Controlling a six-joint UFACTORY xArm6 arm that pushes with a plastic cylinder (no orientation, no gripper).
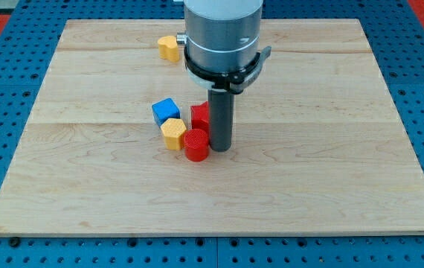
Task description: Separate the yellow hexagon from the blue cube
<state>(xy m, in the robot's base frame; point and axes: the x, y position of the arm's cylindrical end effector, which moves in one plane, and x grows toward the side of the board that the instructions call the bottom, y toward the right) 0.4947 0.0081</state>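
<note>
The yellow hexagon [172,135] lies near the board's middle, touching the blue cube [165,112] just above and to its left. A red cylinder [196,144] sits against the hexagon's right side. Another red block [200,115] stands above the cylinder, partly hidden by the rod. My tip [220,147] rests on the board right beside the red cylinder, on its right, and to the right of the hexagon.
A second yellow block [169,48] lies near the board's top edge, left of the arm's grey body [222,37]. The wooden board [331,171] lies on a blue perforated table.
</note>
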